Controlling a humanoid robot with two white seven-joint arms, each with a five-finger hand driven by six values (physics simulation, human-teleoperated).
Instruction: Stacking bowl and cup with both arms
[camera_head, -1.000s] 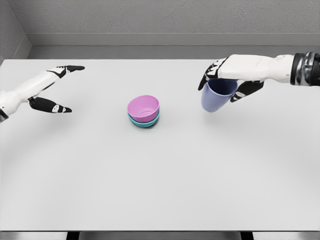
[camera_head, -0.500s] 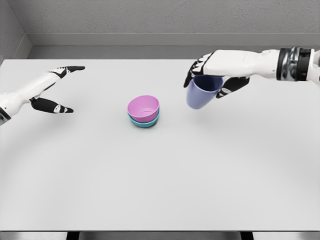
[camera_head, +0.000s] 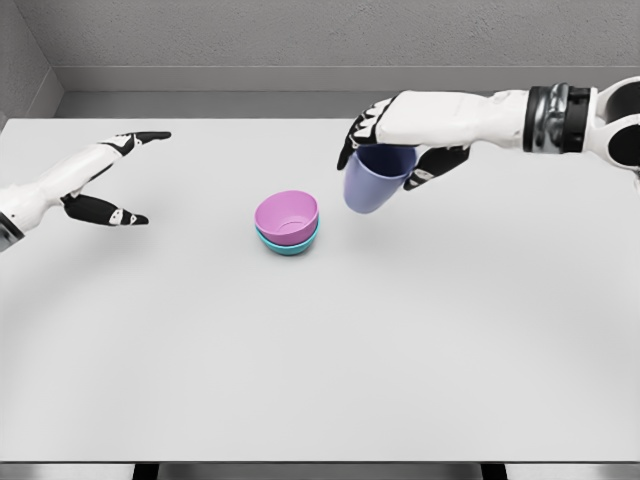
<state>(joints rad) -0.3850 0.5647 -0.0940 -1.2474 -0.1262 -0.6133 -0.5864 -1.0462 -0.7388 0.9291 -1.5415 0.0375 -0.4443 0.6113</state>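
The right hand's dark fingers (camera_head: 362, 132) curl over the rim of a blue cup (camera_head: 372, 183), with the thumb pressed on the far side, so the cup hangs pinched from above. It tilts a little, its base leaning toward the bowls and its mouth up under the palm. The right hand (camera_head: 395, 135) sits on top of the cup, and its white arm runs back to the right edge with a dark band at the wrist.

The cup hangs above the tabletop (camera_head: 320, 350), just to the right of the bowls and slightly farther back, not touching them. A faint shadow lies on the tabletop beneath it.

The pink bowl (camera_head: 287, 216) sits nested in a teal bowl (camera_head: 290, 246), of which only the lower edge shows. Both stand upright, mouths up.

Well to the left of the bowls, the left hand (camera_head: 95, 185) hovers over the tabletop with its fingers spread wide, one finger group reaching back toward the far edge, the thumb pointing toward the bowls. It holds nothing. Its arm enters from the left edge.
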